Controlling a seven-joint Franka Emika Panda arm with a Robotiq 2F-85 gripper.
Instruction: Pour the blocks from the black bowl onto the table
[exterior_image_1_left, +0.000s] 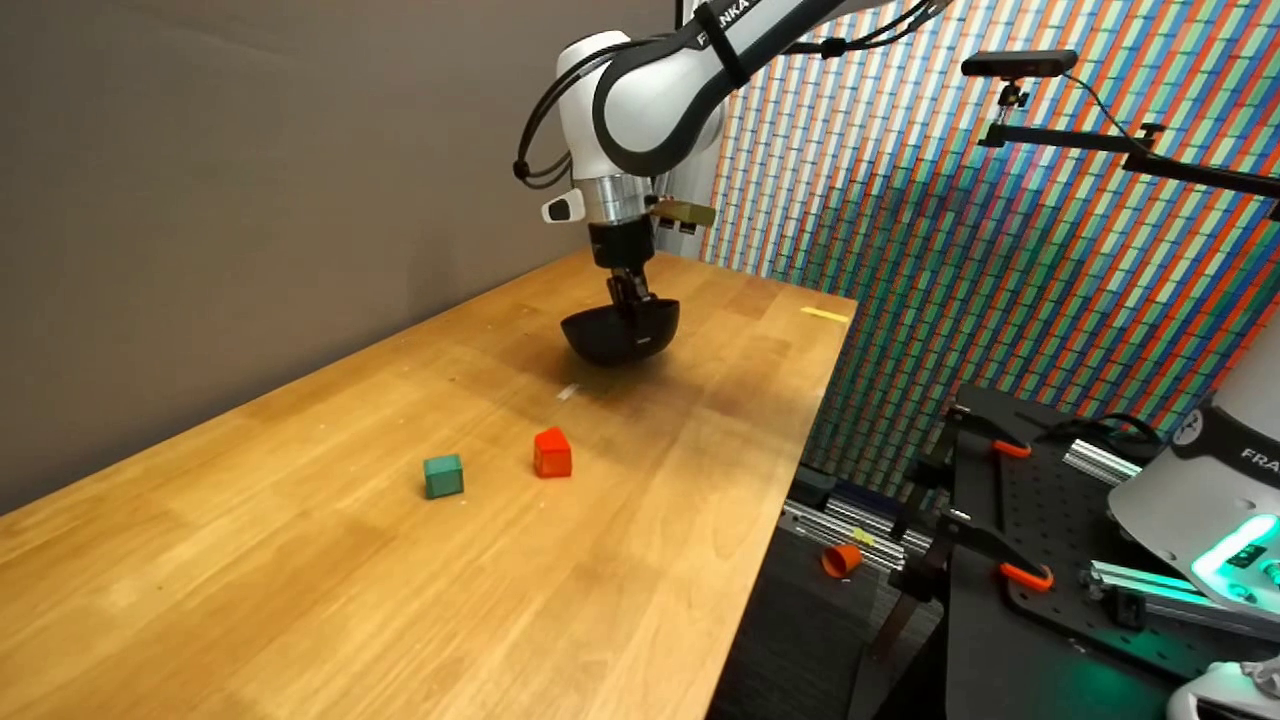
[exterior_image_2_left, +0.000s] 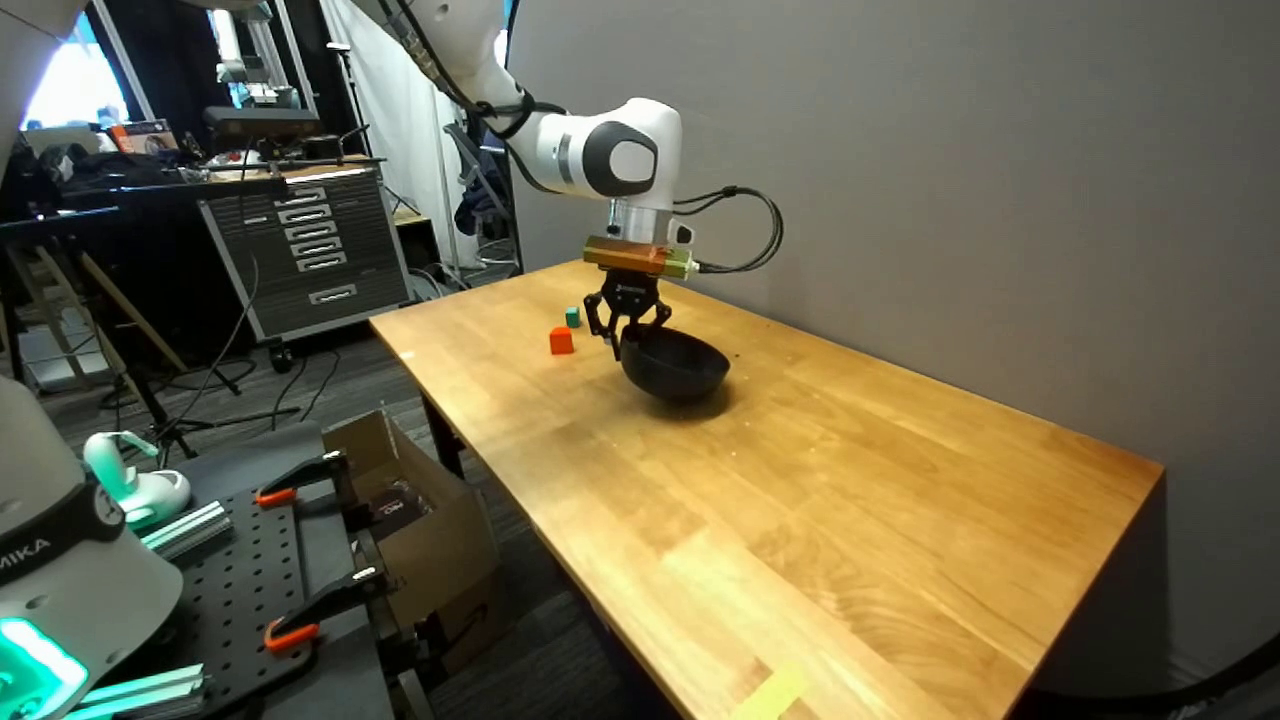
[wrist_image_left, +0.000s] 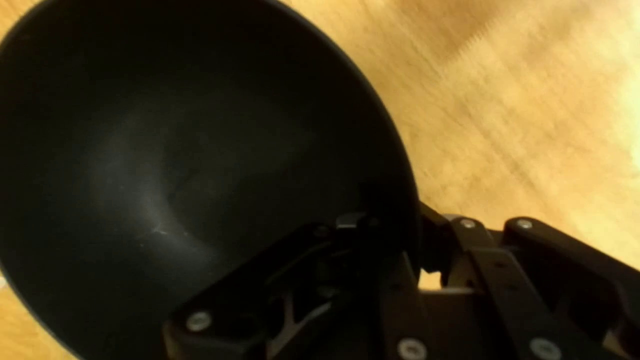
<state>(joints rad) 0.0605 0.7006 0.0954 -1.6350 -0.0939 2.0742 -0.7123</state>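
The black bowl (exterior_image_1_left: 605, 335) is gripped by its rim and tilted over the table (exterior_image_1_left: 380, 570); its base is at or just above the wood, I cannot tell which. It also shows in an exterior view (exterior_image_2_left: 680, 370) and fills much of the wrist view (wrist_image_left: 200, 150), where no block shows inside. My gripper (exterior_image_2_left: 622, 342) is shut on the rim, one finger inside and one outside (wrist_image_left: 415, 220). The green block (exterior_image_1_left: 443, 477) and red block (exterior_image_1_left: 552, 454) lie apart on the table. They also show behind the gripper, green (exterior_image_2_left: 572, 317) and red (exterior_image_2_left: 561, 341).
A grey wall (exterior_image_1_left: 250, 200) runs along the table's long side. Yellow tape (exterior_image_2_left: 772, 695) marks one table end. The robot base (exterior_image_2_left: 60, 560) stands on a dark cart with clamps beside the table. A cardboard box (exterior_image_2_left: 430, 540) is on the floor.
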